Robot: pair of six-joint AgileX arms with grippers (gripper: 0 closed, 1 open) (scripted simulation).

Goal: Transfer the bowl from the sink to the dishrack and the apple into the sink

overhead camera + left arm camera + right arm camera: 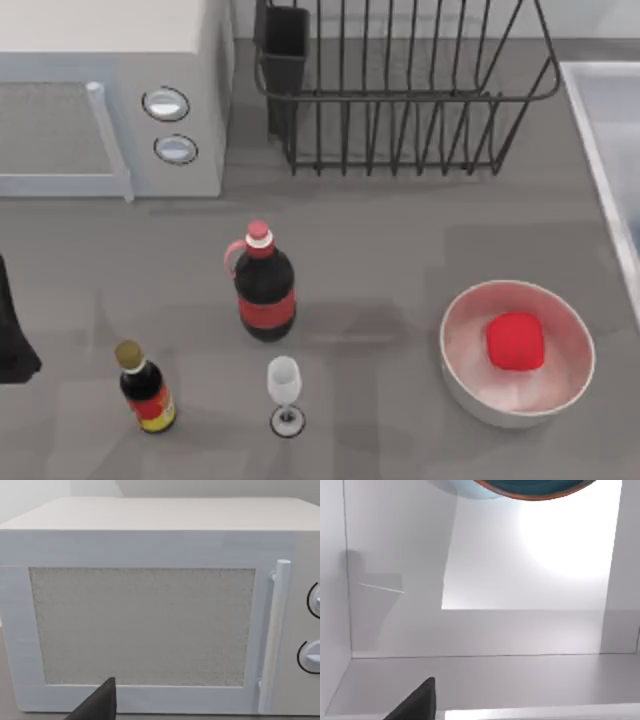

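Hovering inside the sink (520, 630) near the bowl (535, 487), right gripper (415, 702); jaw state unclear.

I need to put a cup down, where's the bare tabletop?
Free: the strip between the dishrack and the white bowl holding the apple; also right of the cola bottle. Crowded: front left, around the sauce bottle and wine glass.

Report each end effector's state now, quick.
Left end effector: cannot be told, facing the white boxy microwave.
Right end effector: cannot be told, over the pale rectangular sink.
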